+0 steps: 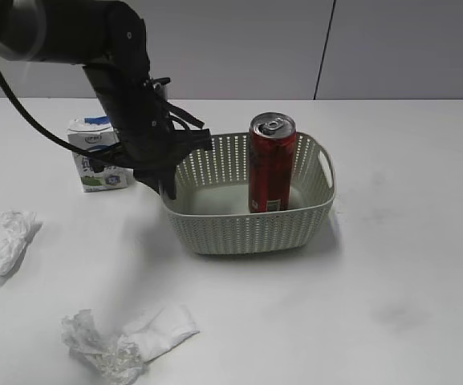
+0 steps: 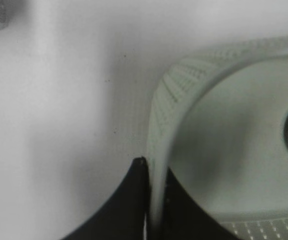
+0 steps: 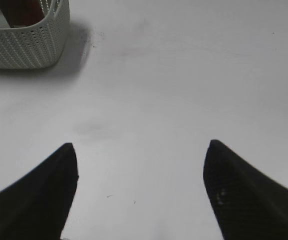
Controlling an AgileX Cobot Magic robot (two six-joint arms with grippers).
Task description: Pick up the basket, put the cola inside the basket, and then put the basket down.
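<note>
Left gripper [image 2: 153,200] clamped on the basket [image 1: 251,220] rim, with the cola [image 1: 271,164] inside.

The left gripper's two black fingers were pressed together on either side of the basket's left wall — one finger outside, one inside — so the thin rim ran up between them in the left wrist view. The pale green basket sat on the white table [image 1: 408,265], and the red cola stood upright within it, toward the right end. The right gripper [image 3: 139,185] hovered over bare table, well apart from the basket, its jaws spread wide and holding nothing. A milk carton [image 1: 95,160] stood behind the left arm, and two crumpled tissues [image 1: 127,337] lay nearer the front — both apart from the basket.
</note>
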